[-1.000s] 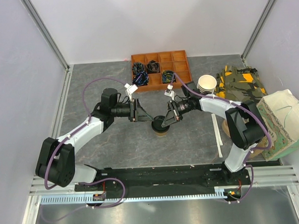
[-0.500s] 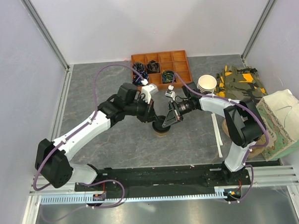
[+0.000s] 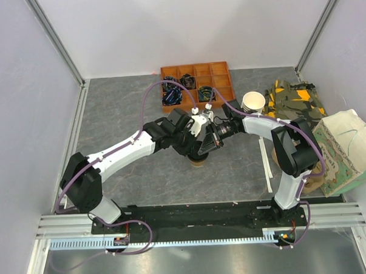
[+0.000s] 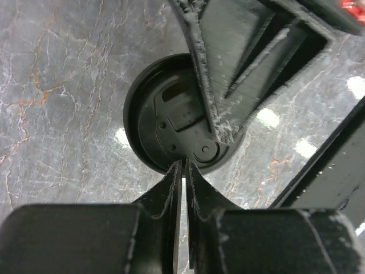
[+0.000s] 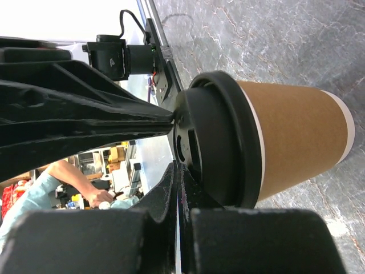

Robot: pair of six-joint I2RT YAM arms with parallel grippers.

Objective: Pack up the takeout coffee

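The takeout coffee (image 3: 198, 159), a tan-brown paper cup (image 5: 296, 140) with a black lid (image 4: 165, 120), stands upright on the grey marble table in the middle. Both grippers meet over it and hide most of it from above. My left gripper (image 3: 197, 148) is shut, its tips (image 4: 183, 164) at the near rim of the lid with nothing between them. My right gripper (image 3: 206, 147) is shut too, its tips (image 5: 178, 165) resting against the lid's top. In the left wrist view, the right fingers (image 4: 228, 85) lie across the lid.
An orange compartment tray (image 3: 220, 81) with dark items sits at the back. A stack of cream cups (image 3: 253, 102), a camouflage cloth (image 3: 294, 102) and a paper bag (image 3: 344, 148) stand at the right. A white stick (image 3: 265, 164) lies beside the right arm.
My left gripper has shut, turned and come down to the cup's lid. The right gripper has stayed on the lid, and the cup has not moved.
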